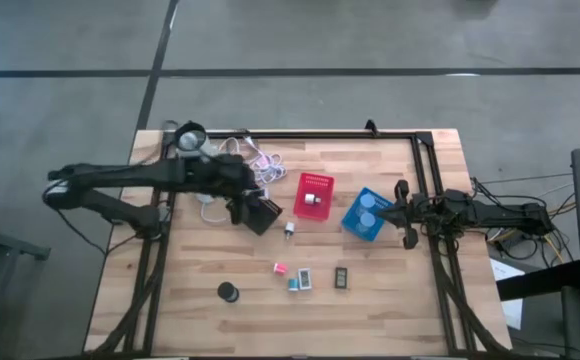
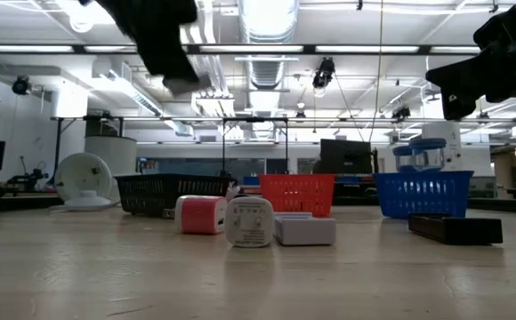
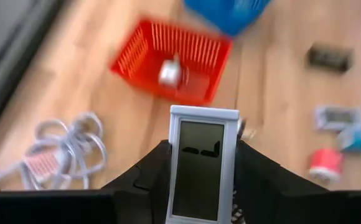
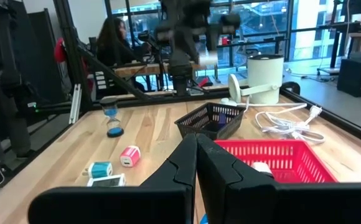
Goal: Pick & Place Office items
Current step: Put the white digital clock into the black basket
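Overhead and table-level cameras both see the red bin point(image 1: 314, 196).

Matt pale wood table point(image 1: 390, 300), red plastic mesh bin point(image 1: 315, 195), glossy screen device point(image 3: 200, 165)

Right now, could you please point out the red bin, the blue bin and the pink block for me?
red bin point(image 1: 317, 182): high view, on its far rim.
blue bin point(image 1: 356, 222): high view, on its near-left wall.
pink block point(image 1: 280, 268): high view, on its top face.
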